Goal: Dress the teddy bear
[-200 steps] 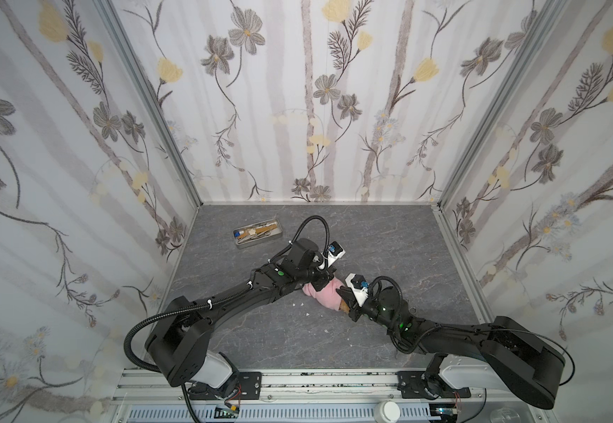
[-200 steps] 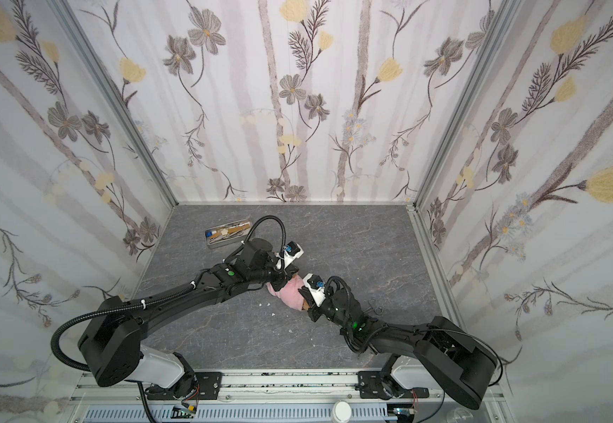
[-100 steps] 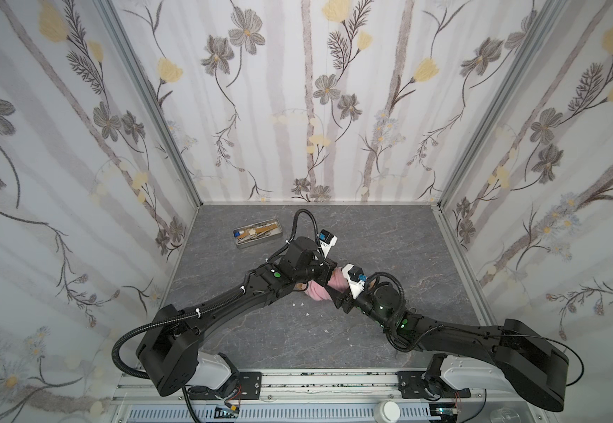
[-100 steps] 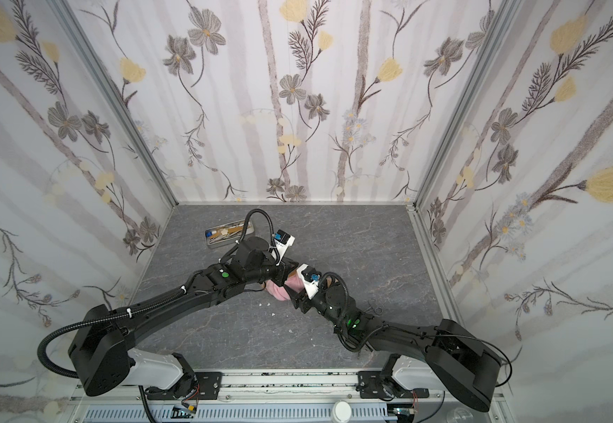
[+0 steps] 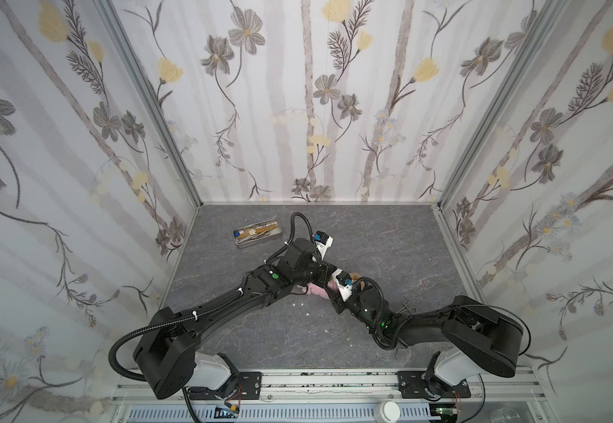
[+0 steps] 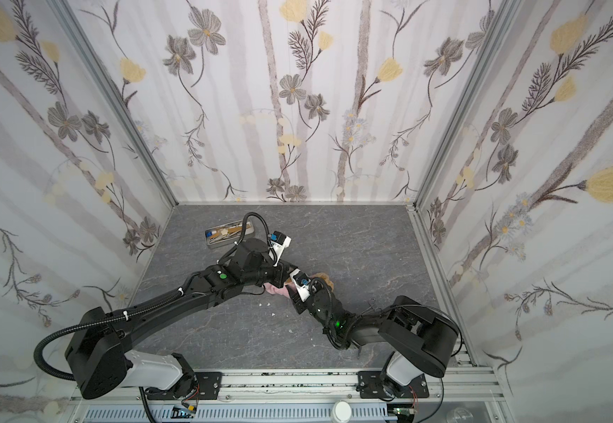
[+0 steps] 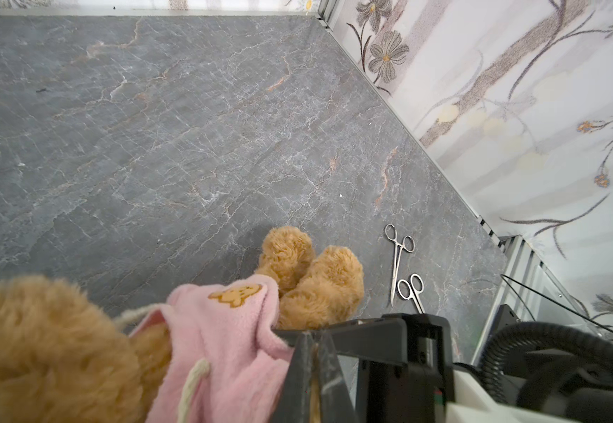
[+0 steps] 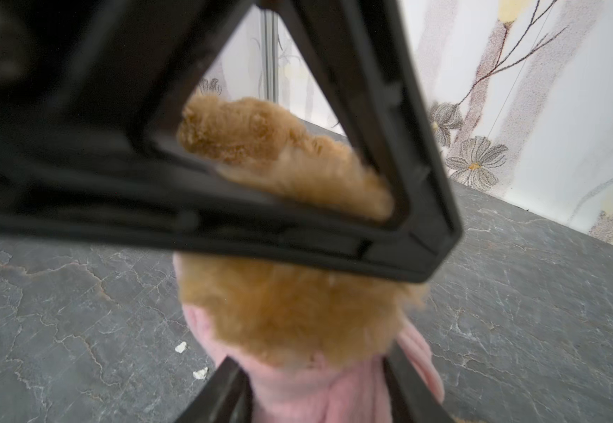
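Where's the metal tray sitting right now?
In both top views the metal tray lies toward the back left corner of the table, just behind the left arm.

No words, numbers or brand names can be read anywhere. The only sign is a small orange embroidered bear-face emblem (image 7: 235,294) on the soft pink fleece shirt (image 7: 217,340) over the fluffy golden-brown teddy bear (image 7: 319,282).
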Robot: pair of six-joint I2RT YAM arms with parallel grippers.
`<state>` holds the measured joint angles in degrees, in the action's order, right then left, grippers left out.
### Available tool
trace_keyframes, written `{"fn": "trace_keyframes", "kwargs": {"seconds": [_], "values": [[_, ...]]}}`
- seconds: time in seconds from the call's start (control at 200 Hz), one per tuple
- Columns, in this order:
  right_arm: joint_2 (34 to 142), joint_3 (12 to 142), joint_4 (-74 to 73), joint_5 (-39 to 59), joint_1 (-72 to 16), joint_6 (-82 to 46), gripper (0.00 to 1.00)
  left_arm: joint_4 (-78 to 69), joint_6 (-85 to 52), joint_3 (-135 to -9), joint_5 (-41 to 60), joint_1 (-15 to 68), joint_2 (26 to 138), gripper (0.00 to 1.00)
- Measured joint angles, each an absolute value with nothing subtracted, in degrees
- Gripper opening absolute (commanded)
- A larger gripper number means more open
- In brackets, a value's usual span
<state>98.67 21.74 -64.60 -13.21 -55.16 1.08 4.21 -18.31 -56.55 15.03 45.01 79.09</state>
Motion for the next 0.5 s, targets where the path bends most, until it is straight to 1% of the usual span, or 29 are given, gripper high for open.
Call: {"fn": "trace_keyframes", "kwargs": {"seconds": [0.16, 0.325, 0.39, 0.5], "values": [[102.8, 18.9, -73.2, -13.4, -55.2, -1.4, 0.43, 4.1, -23.0, -55.9, 16.9, 44.2, 78.1, 0.00], [103.0, 17.3, -76.3, -13.7, -55.3, -2.5, 0.47, 3.0, -24.9, -54.3, 17.4, 43.8, 76.8, 0.00], [101.8, 17.0, -75.5, -13.7, -55.3, -2.5, 0.52, 2.3, -25.2, -53.4, 17.6, 43.4, 76.0, 0.00], [97.6, 15.7, -72.9, -12.6, -55.2, -2.0, 0.64, 0.6, -24.6, -51.4, 16.8, 43.1, 74.4, 0.00]]}}
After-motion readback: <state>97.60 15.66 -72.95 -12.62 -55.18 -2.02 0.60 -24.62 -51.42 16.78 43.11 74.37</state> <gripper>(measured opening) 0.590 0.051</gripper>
